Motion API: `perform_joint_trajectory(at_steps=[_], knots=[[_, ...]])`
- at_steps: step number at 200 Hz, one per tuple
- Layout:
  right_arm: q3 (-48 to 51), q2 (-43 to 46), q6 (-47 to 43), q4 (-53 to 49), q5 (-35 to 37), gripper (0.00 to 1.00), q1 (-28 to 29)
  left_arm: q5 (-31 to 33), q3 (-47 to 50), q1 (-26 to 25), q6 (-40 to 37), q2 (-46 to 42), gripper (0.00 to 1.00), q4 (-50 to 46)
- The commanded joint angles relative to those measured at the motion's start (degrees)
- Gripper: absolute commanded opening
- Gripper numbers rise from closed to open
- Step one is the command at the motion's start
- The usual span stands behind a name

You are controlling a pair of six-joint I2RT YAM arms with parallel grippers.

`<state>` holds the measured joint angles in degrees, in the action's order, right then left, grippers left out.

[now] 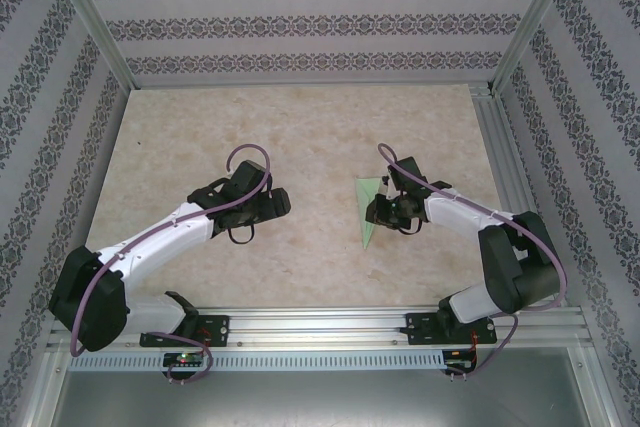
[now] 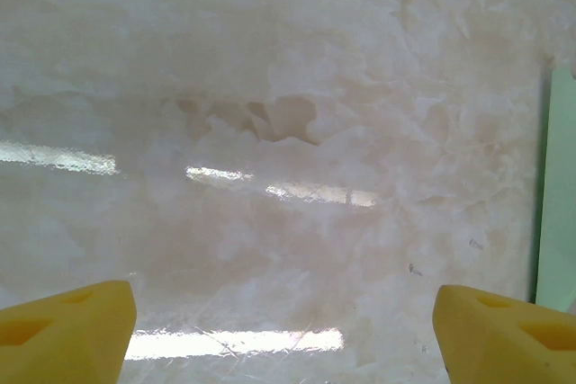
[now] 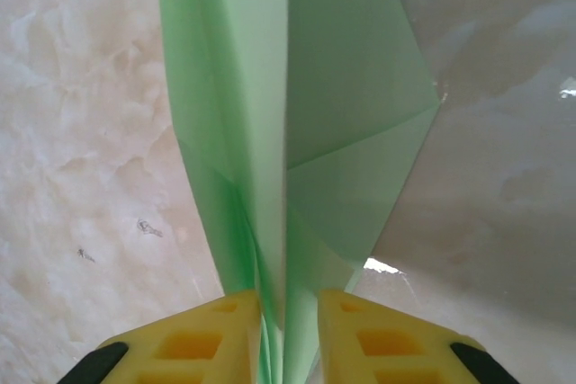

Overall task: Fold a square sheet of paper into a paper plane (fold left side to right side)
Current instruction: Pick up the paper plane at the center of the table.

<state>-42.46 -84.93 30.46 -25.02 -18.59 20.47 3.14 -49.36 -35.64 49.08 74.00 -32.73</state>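
Observation:
The square sheet of paper (image 1: 368,199) is pale green and folded into a narrow pointed wedge, lying right of the table's middle with its tip toward the near edge. In the right wrist view the paper (image 3: 351,87) has a raised central fold standing up between my yellow fingers. My right gripper (image 3: 290,339) is part open around that fold, a pad on each side, and it sits at the wedge's right edge (image 1: 388,209). My left gripper (image 1: 276,205) hovers left of the paper, apart from it. Its jaws (image 2: 286,339) stand wide open over bare table, the paper's edge (image 2: 560,186) at far right.
The marble-patterned tabletop (image 1: 300,127) is ringed by patterned walls and an aluminium frame (image 1: 505,177) on the right. A metal rail (image 1: 320,319) carrying both arm bases runs along the near edge.

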Motion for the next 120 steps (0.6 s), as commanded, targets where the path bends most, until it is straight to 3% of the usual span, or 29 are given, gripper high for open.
perform_joint_trajectory(at_steps=[1,56,120], knots=[[0.87,-0.44,-0.25,0.06,0.75,0.29,-0.66,0.60,-1.88,0.31,-1.22,0.48,0.87,-1.60],[1.56,0.77,-0.31,-0.04,1.32,0.35,-0.95,0.38,-2.01,0.30,-1.24,0.75,0.87,-1.63],[1.62,-0.77,0.55,2.82,-1.63,0.21,-0.41,0.45,-1.97,0.30,-1.27,0.84,0.87,-1.90]])
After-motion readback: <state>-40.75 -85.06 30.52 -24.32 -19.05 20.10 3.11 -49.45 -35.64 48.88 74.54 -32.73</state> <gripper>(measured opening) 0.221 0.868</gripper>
